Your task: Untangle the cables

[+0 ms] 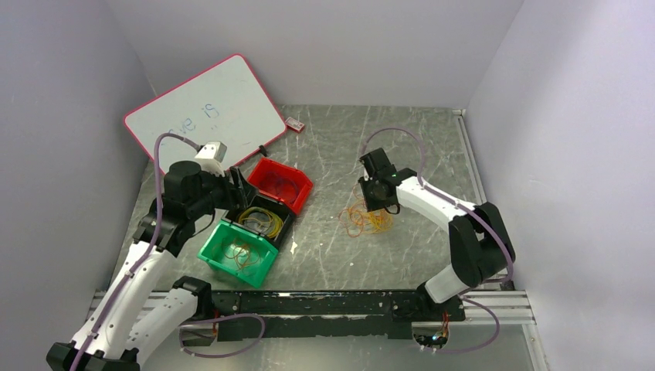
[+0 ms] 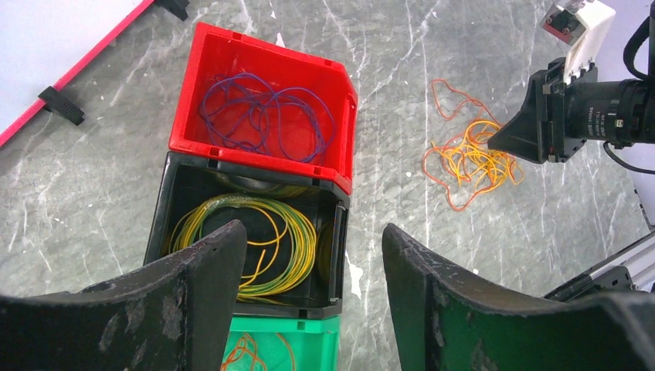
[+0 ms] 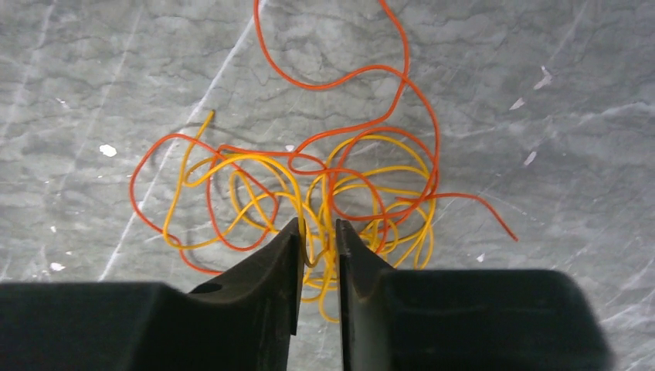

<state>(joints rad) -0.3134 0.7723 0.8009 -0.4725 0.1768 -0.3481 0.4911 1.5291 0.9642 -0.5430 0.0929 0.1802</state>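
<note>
I see the cables (image 3: pixel 324 193) tangled on the table (image 1: pixel 340 147), at 3 o'clock from the bins (image 1: pixel 255 220). My right hand (image 3: pixel 317 236) is nearly closed, pinching yellow strands. Left hand (image 2: pixel 313 255) gapes wide above the black bin (image 2: pixel 174 185), holding nothing.

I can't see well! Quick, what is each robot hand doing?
Left gripper: open, holding nothing.
Right gripper: nearly closed, pinching the cables.

Top external: high, behind arm bases, looking down on the whole counter (image 1: pixel 332 255). Left wrist: mid-height, angled across the bins (image 2: pixel 263 116) toward the cables (image 2: pixel 470 158). Right wrist: very near, straight down on the same cables (image 3: pixel 309 185), shared by all three.
</note>
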